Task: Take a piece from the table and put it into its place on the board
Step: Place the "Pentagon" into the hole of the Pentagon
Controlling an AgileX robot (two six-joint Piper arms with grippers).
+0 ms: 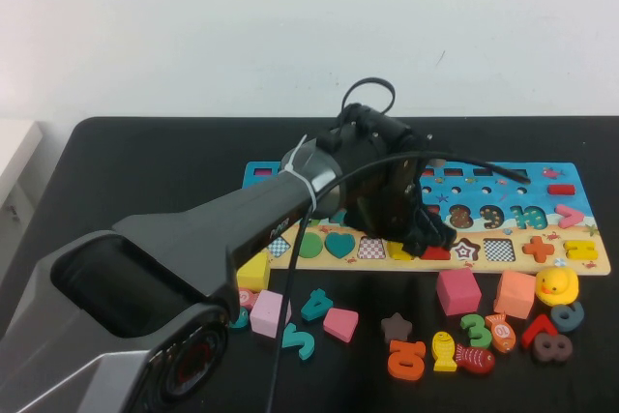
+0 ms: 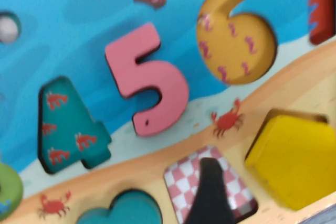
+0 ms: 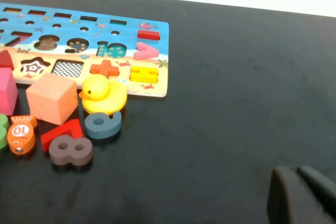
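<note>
**Yellow pentagon askew on its cut-out, left gripper over the board**

Nearest you, loose pieces lie on the wide black matte tabletop (image 1: 145,162). One, a round orange wooden piece (image 3: 20,137), reads "10"; beside it are a brown figure 8 (image 3: 71,150), a salmon cube (image 3: 51,98) and a yellow duck (image 3: 105,95) that touches the board's near edge. The marking on the left arm is too small to read.

On the long blue and sandy wooden puzzle board (image 1: 580,266) you can read a teal 4 (image 2: 68,127), a pink 5 (image 2: 149,80) and a yellow 6 (image 2: 236,38).

The small flat yellow wooden pentagon (image 2: 294,161) lies askew on a cut-out in the sandy band, just beside a red-and-white chequered cut-out (image 2: 184,174).

The left gripper (image 1: 426,231) hangs over that band and hides much of the board's middle from above; you cannot tell whether it is wide or narrow.

The right gripper (image 3: 298,174) is over bare tabletop, well apart from the board, jaws together and holding nothing.
</note>
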